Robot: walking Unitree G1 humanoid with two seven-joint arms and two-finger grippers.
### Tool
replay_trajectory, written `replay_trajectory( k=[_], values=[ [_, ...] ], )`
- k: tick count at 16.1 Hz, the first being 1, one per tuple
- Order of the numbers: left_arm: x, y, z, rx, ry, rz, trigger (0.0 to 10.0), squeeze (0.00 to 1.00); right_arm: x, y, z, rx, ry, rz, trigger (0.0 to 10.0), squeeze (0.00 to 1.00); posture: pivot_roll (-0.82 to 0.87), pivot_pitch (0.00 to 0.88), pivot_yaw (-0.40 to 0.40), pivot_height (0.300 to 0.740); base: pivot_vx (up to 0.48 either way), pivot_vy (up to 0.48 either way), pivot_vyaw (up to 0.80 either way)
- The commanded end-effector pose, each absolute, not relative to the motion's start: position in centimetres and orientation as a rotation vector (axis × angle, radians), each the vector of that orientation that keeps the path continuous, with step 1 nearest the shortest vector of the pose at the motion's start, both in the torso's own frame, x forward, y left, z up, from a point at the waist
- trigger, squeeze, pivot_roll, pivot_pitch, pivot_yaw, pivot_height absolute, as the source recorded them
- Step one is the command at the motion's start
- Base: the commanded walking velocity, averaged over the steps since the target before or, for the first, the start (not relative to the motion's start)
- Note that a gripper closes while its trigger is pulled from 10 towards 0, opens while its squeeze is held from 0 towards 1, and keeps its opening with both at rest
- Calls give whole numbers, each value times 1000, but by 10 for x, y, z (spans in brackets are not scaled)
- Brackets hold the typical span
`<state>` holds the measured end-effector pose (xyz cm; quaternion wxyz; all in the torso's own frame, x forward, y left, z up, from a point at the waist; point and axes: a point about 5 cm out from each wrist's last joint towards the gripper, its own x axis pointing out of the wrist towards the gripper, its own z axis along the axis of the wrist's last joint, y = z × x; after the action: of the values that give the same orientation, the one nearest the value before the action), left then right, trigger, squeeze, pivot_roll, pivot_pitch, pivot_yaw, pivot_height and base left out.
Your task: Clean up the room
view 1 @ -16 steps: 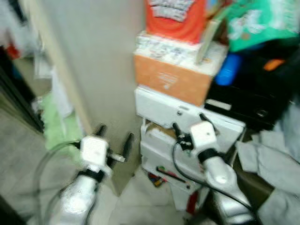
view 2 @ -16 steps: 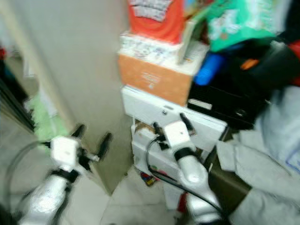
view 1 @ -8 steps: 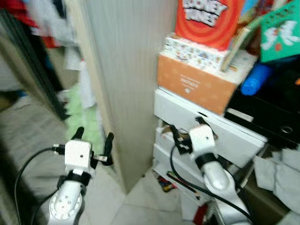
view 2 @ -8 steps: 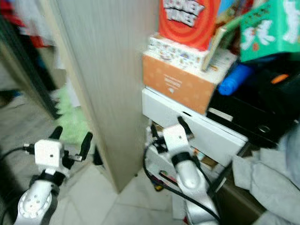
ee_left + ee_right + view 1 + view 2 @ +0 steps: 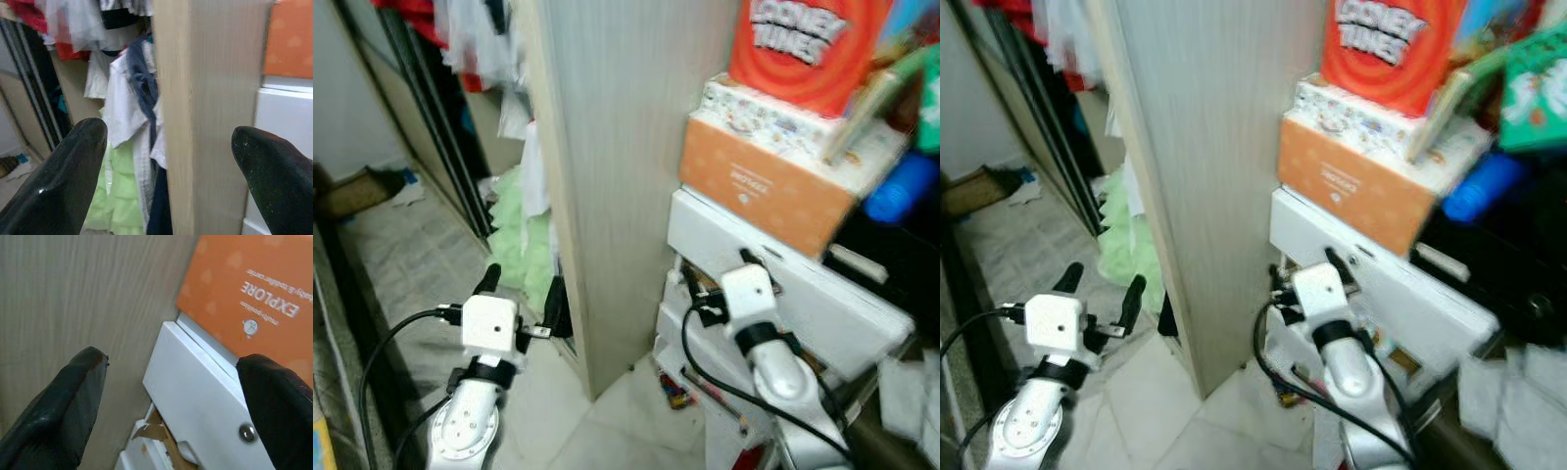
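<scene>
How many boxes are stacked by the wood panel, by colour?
Red box: 1
Patterned white box: 1
Orange box: 1
White drawer unit beneath: 1
Total: 4

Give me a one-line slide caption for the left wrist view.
Open left gripper faces the wooden panel's edge, with hanging clothes in the wardrobe beside it.

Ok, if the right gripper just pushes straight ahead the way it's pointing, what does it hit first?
Most likely the white drawer front: the right gripper, fingers open, points at its corner, just below the orange box and beside the wooden panel. Depth is hard to judge.
</scene>
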<state>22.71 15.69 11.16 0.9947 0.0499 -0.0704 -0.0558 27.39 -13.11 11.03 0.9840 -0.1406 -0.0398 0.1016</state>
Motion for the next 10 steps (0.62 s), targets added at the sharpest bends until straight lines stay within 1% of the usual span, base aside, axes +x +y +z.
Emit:
replay_trajectory(
  k=[1, 10],
  values=[
    [228, 157, 113, 110, -151, -105, 10000, 0, 274, -128, 111, -273, -83, 212, 10000, 0, -15, 42, -43, 740, 0, 0, 488],
    [228, 157, 112, 102, -144, -95, 10000, 0, 273, -128, 110, -275, -76, 220, 10000, 0, -16, 59, -46, 740, 0, 0, 449]
  ],
)
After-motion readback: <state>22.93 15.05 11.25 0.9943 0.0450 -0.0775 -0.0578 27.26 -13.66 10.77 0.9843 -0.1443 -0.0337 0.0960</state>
